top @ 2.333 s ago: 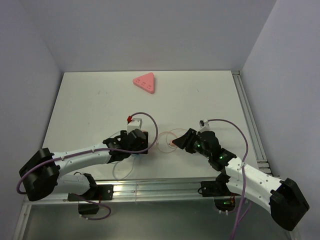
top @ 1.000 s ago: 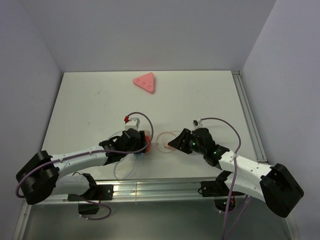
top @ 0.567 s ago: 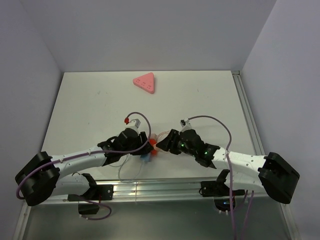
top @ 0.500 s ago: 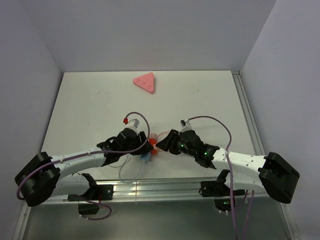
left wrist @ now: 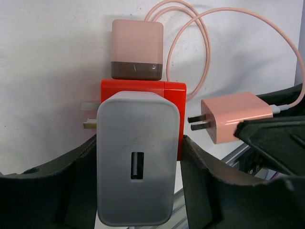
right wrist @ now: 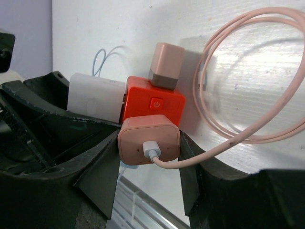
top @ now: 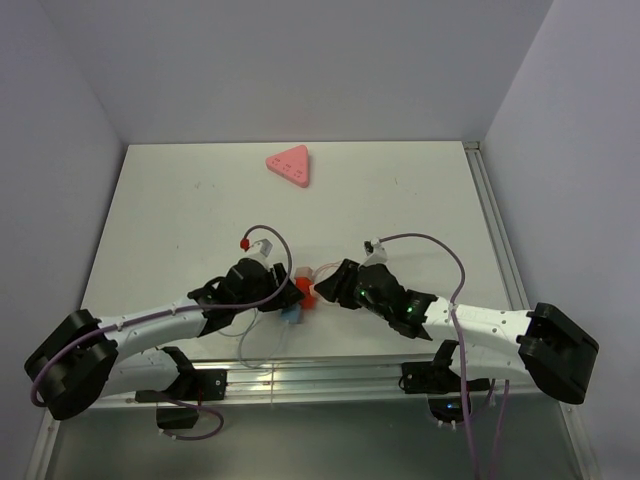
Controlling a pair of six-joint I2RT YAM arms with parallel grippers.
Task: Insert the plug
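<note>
A red socket cube point(left wrist: 138, 90) sits between the two grippers near the table's front edge point(top: 303, 291). A pink-and-brown charger point(left wrist: 137, 50) is plugged into its far side. A grey-white charger point(left wrist: 137, 157) is on its left side. My left gripper point(left wrist: 138, 160) is shut on that grey charger, a finger on each flank. My right gripper point(right wrist: 148, 143) is shut on the pink plug point(right wrist: 148, 139), which has a white connector and a looped pink cable point(right wrist: 248, 95). In the left wrist view the pink plug's point(left wrist: 231, 117) two prongs point at the cube's right side, a small gap away.
A pink triangular block point(top: 289, 166) lies at the far middle of the table. A metal rail point(top: 500, 240) runs along the right edge. The table's front edge and frame point(top: 300, 375) lie just to the near side of the grippers. A thin white wire point(right wrist: 102, 57) loops beside the cube.
My right gripper has moved left with the pink plug until it is close to the cube. My left gripper has shifted slightly with the cube. In the last half second little has moved.
</note>
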